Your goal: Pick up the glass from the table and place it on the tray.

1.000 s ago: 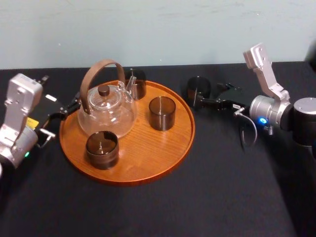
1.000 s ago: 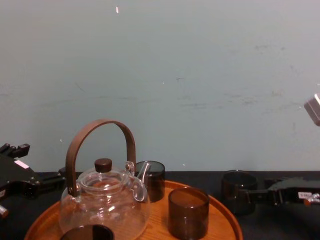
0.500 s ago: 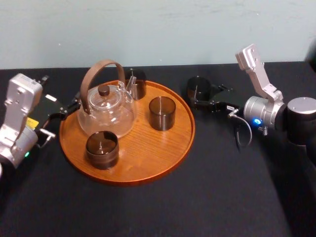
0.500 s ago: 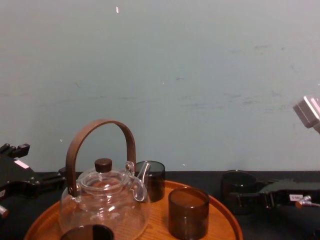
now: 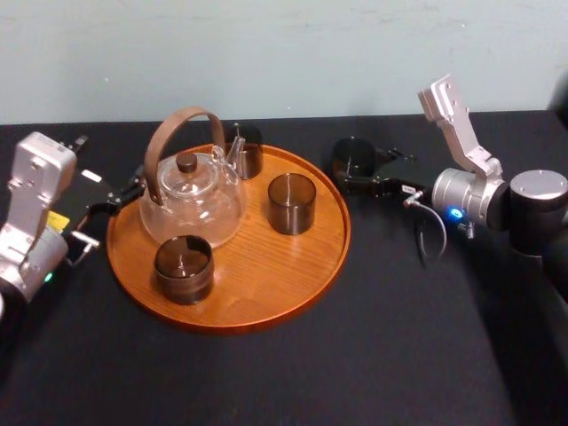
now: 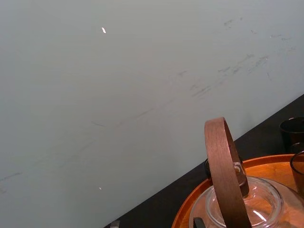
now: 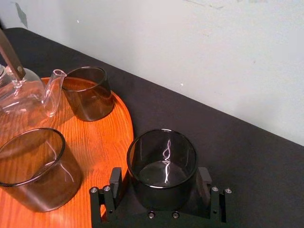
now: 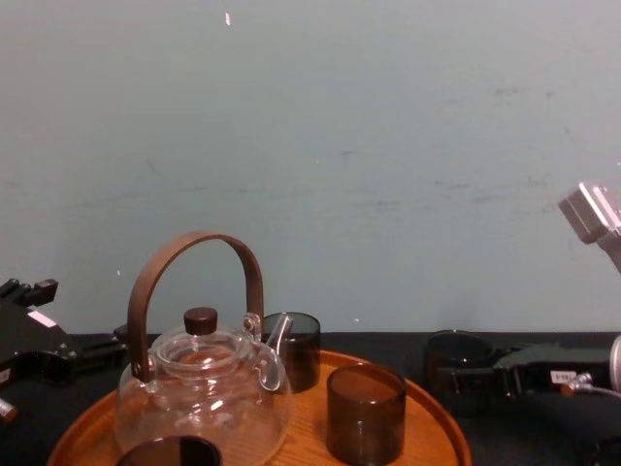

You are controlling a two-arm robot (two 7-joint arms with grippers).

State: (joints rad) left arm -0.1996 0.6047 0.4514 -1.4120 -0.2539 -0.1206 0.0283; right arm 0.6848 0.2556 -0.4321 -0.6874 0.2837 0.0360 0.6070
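Head view showed the black-cloth table (image 5: 355, 355) bearing the round orange-brown wooden tray (image 5: 266, 284), already loaded with a clear glass teapot (image 5: 191, 204) and dark tumblers (image 5: 184, 266), the left gripper (image 5: 131, 189) parked beside its left rim. Farther back, the dark smoky cylindrical glass (image 5: 352, 158) stood upright on the cloth just beside the tray's right rim, and the right gripper (image 7: 160, 173) had its fingers apart, one at each side of it, near the wall but not visibly clamped. By my reading the reach was done; closing, lifting and setting the glass on the tray were all left.
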